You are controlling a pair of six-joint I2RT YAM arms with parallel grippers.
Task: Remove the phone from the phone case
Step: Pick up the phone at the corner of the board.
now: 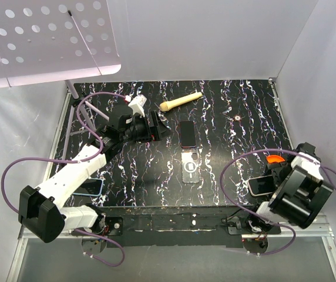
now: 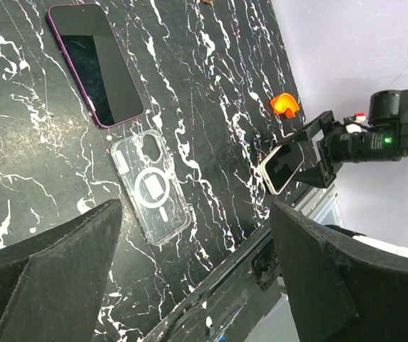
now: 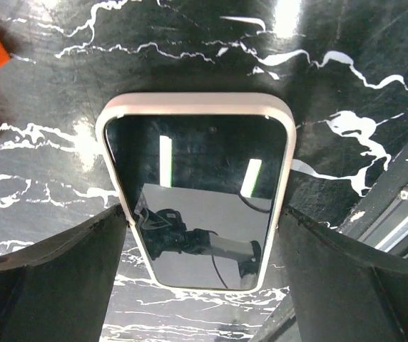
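A purple-edged phone [image 1: 187, 134] [image 2: 95, 63] lies screen up on the black marbled table. Just nearer than it lies a clear phone case [image 1: 190, 166] [image 2: 151, 188], empty, its white ring showing, a small gap between the two. My left gripper [image 1: 158, 126] [image 2: 195, 231] hovers open to the left of the phone, nothing between its fingers. My right gripper [image 1: 272, 177] [image 3: 200, 221] is open at the table's right front corner. It hangs over a cream-edged phone [image 1: 261, 185] [image 3: 197, 189] that lies flat, a finger on each side of it.
A blue-edged phone [image 1: 91, 187] lies by the left arm near the front edge. An orange object [image 1: 274, 157] [image 2: 284, 104] sits beside the right gripper. A yellow microphone [image 1: 180, 101] lies at the back. A perforated white board [image 1: 44, 38] overhangs the back left.
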